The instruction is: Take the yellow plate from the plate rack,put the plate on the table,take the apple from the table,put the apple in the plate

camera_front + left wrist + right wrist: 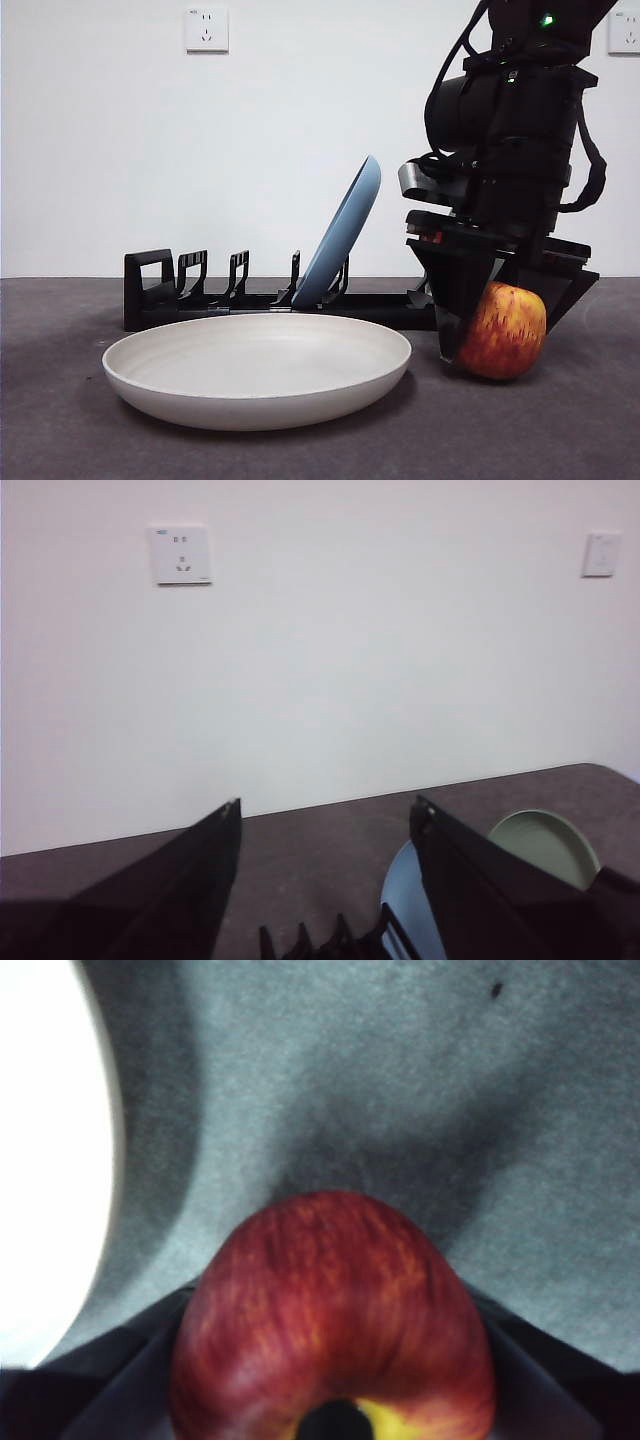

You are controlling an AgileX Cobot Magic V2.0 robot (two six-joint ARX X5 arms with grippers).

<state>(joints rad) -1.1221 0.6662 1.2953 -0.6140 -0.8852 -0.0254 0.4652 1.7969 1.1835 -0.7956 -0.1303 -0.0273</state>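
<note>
Grey table point(60, 440), yellow plate point(257, 370) flat, right tool point(500, 335) around apple point(505, 330), blue plate point(345, 235) racked behind

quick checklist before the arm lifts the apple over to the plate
1. Right gripper around the apple: ok, a jaw on each side in the right wrist view.
2. Jaws clamped firmly on the apple: cannot tell, contact is hidden.
3. Yellow plate flat on the table, bowl empty: ok.
4. Path from apple to plate free: ok, only bare table between them.
5. Blue plate leaning in the plate rack behind the path: ok.
6. Left gripper out of the way: ok, open, up high above the table.
</note>
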